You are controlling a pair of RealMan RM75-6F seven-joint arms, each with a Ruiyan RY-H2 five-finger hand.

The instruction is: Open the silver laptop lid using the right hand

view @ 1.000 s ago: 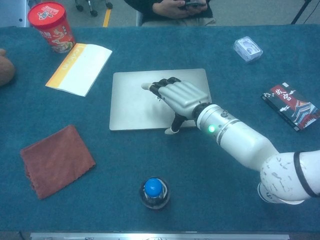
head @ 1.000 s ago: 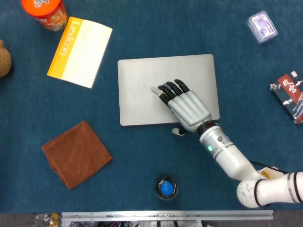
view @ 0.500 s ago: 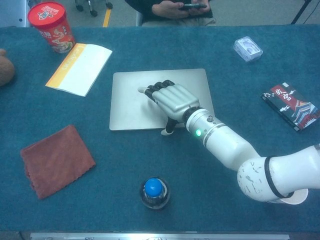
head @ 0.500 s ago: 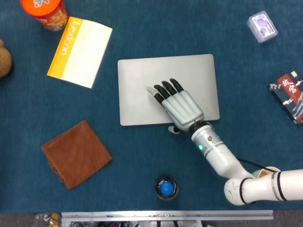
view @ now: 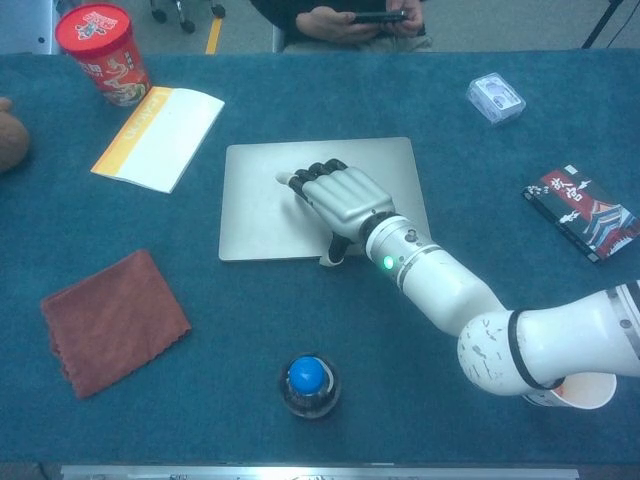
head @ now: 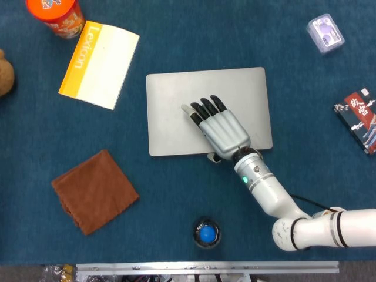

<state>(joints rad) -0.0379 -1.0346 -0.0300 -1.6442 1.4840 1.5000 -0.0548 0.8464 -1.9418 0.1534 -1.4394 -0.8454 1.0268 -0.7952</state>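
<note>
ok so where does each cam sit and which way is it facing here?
Head view: high above, looking almost straight down on the table; shows the right hand on the closed silver laptop.
Chest view: lower, at the table's near edge, angled forward and down; right hand and arm, plus a seated person beyond the far edge.
Shared: laptop, hand, brown cloth, booklet.

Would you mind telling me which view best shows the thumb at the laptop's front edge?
The chest view: the right hand lies over the closed laptop, its thumb dropping to the front edge. The head view shows only the thumb tip.
</note>
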